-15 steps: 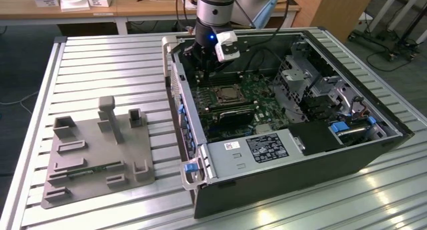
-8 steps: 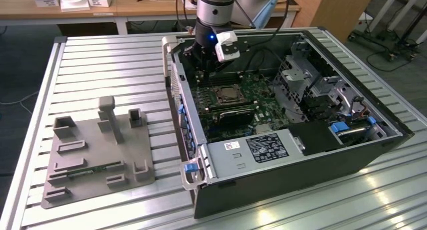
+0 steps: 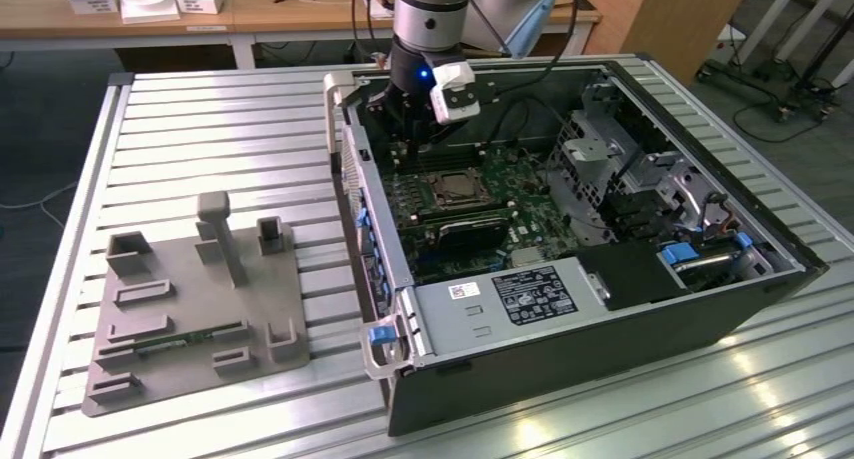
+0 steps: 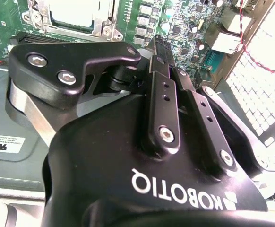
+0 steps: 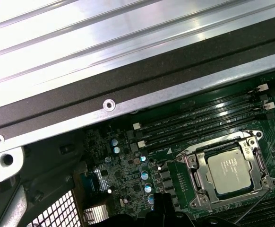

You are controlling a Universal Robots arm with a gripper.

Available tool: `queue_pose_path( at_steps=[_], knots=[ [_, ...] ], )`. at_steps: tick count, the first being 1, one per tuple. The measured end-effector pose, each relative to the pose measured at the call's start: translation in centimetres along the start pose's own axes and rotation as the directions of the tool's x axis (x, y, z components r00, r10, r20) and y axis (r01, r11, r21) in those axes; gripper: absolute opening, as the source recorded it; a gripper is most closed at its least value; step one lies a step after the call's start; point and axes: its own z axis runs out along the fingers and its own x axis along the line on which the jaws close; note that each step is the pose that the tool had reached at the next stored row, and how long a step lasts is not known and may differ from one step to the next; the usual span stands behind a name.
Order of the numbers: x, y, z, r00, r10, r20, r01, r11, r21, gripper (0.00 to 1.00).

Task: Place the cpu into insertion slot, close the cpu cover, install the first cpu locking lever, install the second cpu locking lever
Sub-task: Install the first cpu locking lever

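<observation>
One black robot hand [image 3: 408,139] hangs low inside the open black computer case [image 3: 561,369], over the green circuit board [image 4: 0,21] and a little to one side of the socket. The hand is pressed together, and I see nothing carried in it.

Just beyond it the cpu [image 5: 231,169], a small flat square chip with a silver-grey metal top, lies seated in the insertion slot [image 5: 201,201], the square socket with a silver metal rim. The cpu cover [image 5: 200,172], a thin silver frame plate with a square window, lies flat around the chip, so seating and covering look done to me.

A thin wire lever [image 5: 175,158] juts from one socket corner and a second wire [image 5: 251,210] runs off the opposite side. Neither looks hooked, though I can't be sure. I'd say the first locking lever is the step in hand. It calls for a sure catch on a very slim rod, pressed down and tucked under its hook without scraping the board.

Long narrow black memory slots [image 5: 199,124] run beside the socket. The case stands on a ribbed aluminium counter [image 3: 214,129], with a grey moulded fixture plate [image 3: 187,319] well apart, toward the exterior view's left.
</observation>
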Motion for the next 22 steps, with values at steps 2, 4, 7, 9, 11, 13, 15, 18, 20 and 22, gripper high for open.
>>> queue_pose_path(
  at_steps=[2,4,7,9,11,13,15,18,20,22],
  knots=[
    [0.0,0.0,0.0,1.0,0.0,0.0,0.0,1.0,0.0,0.1],
    [0.0,0.0,0.0,1.0,0.0,0.0,0.0,1.0,0.0,0.1],
    [0.0,0.0,0.0,1.0,-0.008,-0.0002,0.008,1.0,-0.0002,0.1],
    [0.01,0.01,0.01,0.9998,-0.022,-0.0004,0.022,0.9998,-0.0003,0.1],
    [0.02,0.04,-0.05,0.9997,-0.023,-0.0006,0.023,0.9997,-0.0002,0.1],
    [0.02,0.06,-0.16,0.9997,-0.024,-0.001,0.024,0.9997,-0.0016,0.1],
    [0.04,0.1,-0.31,0.9997,-0.024,-0.0013,0.024,0.9997,-0.0027,0.1],
    [0.06,0.19,-0.47,0.9995,-0.03,-0.0014,0.03,0.9995,-0.0032,0.1],
    [0.07,0.2,-0.47,0.9992,-0.041,-0.0017,0.041,0.9992,-0.0038,0.1],
    [0.08,0.21,-0.48,0.9984,-0.056,-0.0024,0.056,0.9984,-0.0053,0.1]
  ],
)
